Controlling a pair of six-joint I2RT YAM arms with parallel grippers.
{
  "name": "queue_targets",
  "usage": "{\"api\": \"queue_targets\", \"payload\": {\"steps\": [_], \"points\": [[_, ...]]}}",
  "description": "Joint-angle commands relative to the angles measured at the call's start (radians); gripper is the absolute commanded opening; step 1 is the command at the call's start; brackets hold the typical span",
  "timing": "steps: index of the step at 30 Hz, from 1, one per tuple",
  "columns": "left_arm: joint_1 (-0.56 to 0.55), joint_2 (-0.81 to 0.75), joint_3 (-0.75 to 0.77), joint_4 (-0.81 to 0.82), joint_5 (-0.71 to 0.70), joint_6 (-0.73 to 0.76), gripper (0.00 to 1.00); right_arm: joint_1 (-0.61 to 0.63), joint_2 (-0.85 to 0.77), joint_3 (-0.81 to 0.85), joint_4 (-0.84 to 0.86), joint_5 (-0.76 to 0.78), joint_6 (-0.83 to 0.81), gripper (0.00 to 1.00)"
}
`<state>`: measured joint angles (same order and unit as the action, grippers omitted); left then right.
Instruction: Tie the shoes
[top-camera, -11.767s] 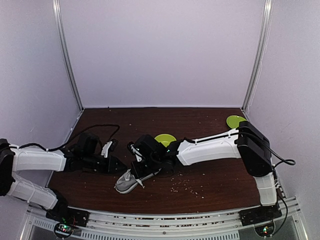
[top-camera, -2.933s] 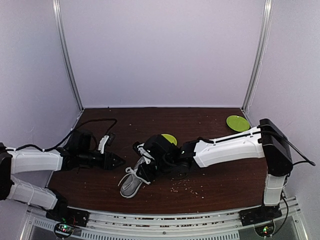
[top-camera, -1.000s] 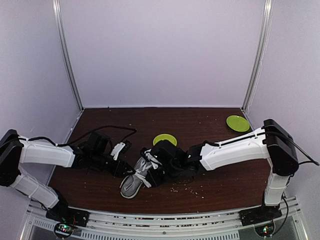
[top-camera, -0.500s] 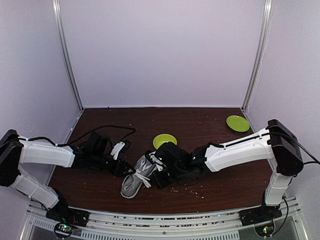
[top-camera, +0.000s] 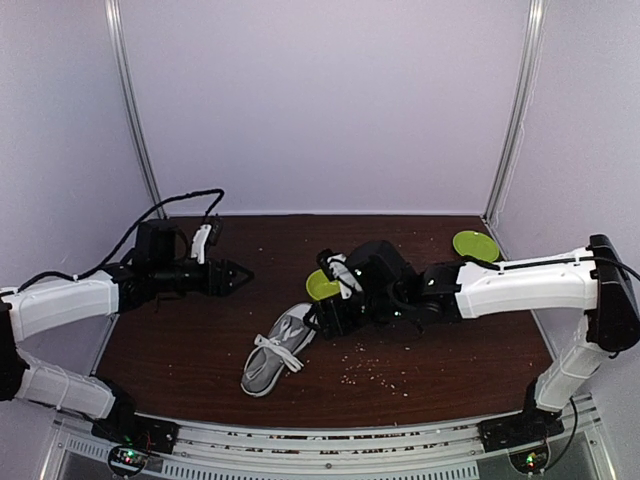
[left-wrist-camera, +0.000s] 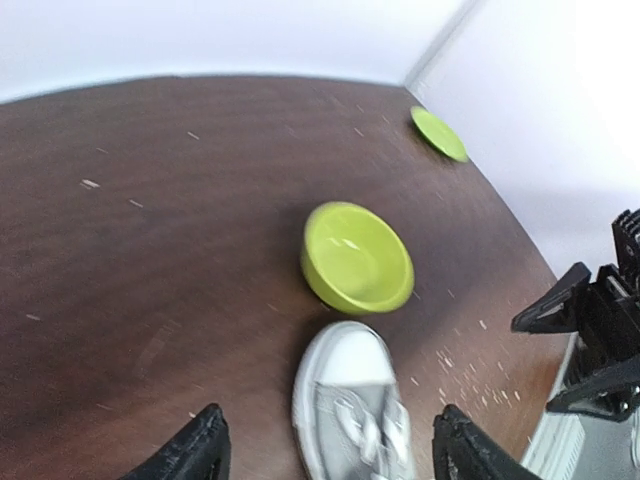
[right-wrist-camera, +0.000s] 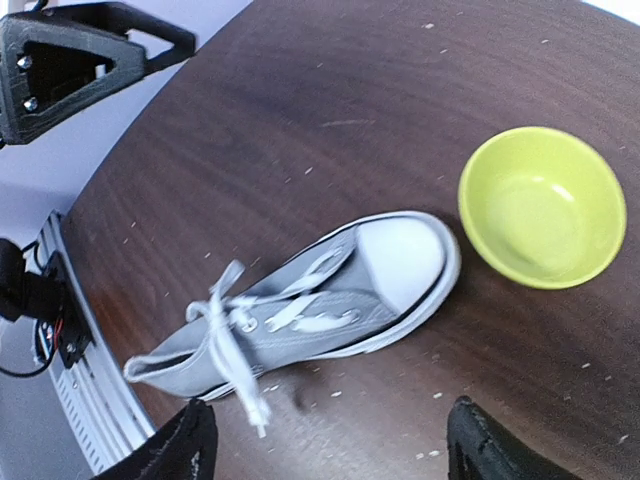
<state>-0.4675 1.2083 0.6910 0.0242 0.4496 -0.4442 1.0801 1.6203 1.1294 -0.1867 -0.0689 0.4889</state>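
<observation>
The shoes are one grey canvas sneaker (top-camera: 274, 351) lying on the brown table, toe toward the green bowl (top-camera: 319, 287). Its white laces (right-wrist-camera: 225, 345) are gathered near the ankle opening, and one end trails onto the table. My left gripper (top-camera: 240, 275) hovers up and to the left of the shoe, open and empty. In the left wrist view the sneaker's toe (left-wrist-camera: 350, 375) shows between the left gripper's (left-wrist-camera: 330, 452) spread fingers. My right gripper (top-camera: 322, 318) is open just right of the toe. In the right wrist view the sneaker (right-wrist-camera: 320, 300) lies beyond the right gripper (right-wrist-camera: 335, 445).
A flat green plate (top-camera: 474, 245) lies at the far right near the corner post. Pale crumbs (top-camera: 372, 372) are scattered on the table right of the sneaker. A black cable (top-camera: 180, 200) loops above the left arm. The metal rail (top-camera: 330, 440) runs along the front edge.
Both grippers have opened and pulled away from the sneaker, the left up and to the left, the right up toward the bowl. The laces are let go and the sneaker lies alone.
</observation>
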Motion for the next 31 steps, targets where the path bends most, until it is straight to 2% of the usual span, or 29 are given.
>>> {"api": "queue_targets", "payload": {"steps": [1,5,8,10,12,14,16,20,23,26,31], "points": [[0.164,0.053,0.072,-0.005,0.015,0.016,0.72,-0.132,-0.024,0.004,-0.023,0.055,-0.059,0.82],[0.383,0.089,0.064,0.105,0.126,-0.052,0.71,-0.31,-0.061,0.014,-0.066,0.077,-0.105,0.86],[0.557,0.074,0.04,0.133,0.134,-0.069,0.71,-0.482,-0.123,-0.044,-0.058,0.074,-0.134,0.9],[0.688,0.034,-0.001,0.156,0.105,-0.081,0.7,-0.619,-0.184,-0.103,-0.036,0.085,-0.151,0.9],[0.775,-0.039,-0.061,0.161,0.001,-0.082,0.71,-0.767,-0.255,-0.169,0.002,0.074,-0.151,0.9],[0.799,-0.14,-0.118,0.126,-0.169,-0.015,0.72,-0.927,-0.346,-0.247,0.059,0.078,-0.146,0.9],[0.799,-0.215,-0.181,0.137,-0.335,0.048,0.73,-1.035,-0.423,-0.341,0.145,0.119,-0.15,0.9],[0.799,-0.28,-0.341,0.319,-0.487,0.153,0.76,-1.109,-0.548,-0.534,0.347,0.281,-0.201,0.91],[0.8,-0.219,-0.401,0.497,-0.49,0.193,0.77,-1.111,-0.571,-0.661,0.534,0.349,-0.249,0.92],[0.8,-0.13,-0.416,0.553,-0.473,0.206,0.76,-1.111,-0.552,-0.737,0.664,0.359,-0.284,0.92],[0.799,-0.082,-0.431,0.665,-0.506,0.214,0.76,-1.111,-0.486,-0.857,0.936,0.383,-0.326,0.92]]}}
